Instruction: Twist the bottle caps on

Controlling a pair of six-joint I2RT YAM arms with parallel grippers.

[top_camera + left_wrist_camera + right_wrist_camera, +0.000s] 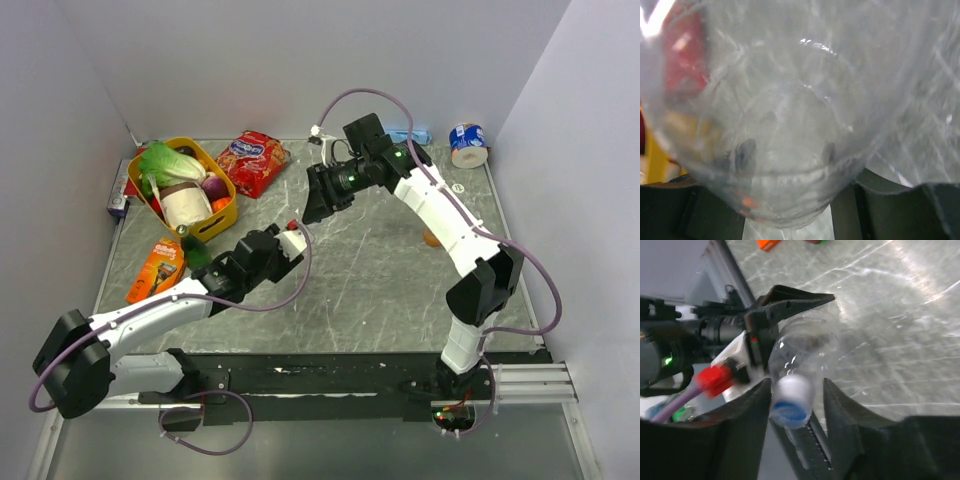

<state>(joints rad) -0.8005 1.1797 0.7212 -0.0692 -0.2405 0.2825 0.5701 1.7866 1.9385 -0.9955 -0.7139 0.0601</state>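
The left gripper [283,245] squeezes the clear see-through plastic bottle [807,342] in the air so it cannot spin, while the jaws of the right gripper [796,407] sit close beside the small round blue-and-white plastic cap [789,401] at its mouth to twist it, maybe pinching it, too blurry to tell

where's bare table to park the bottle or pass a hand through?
Widest bare patch: table centre, bordered by the left gripper, the right arm and the near rail. Smaller one right of the right arm, by the table edge. Crowded: left side, with yellow basket, red snack bag, orange packet.
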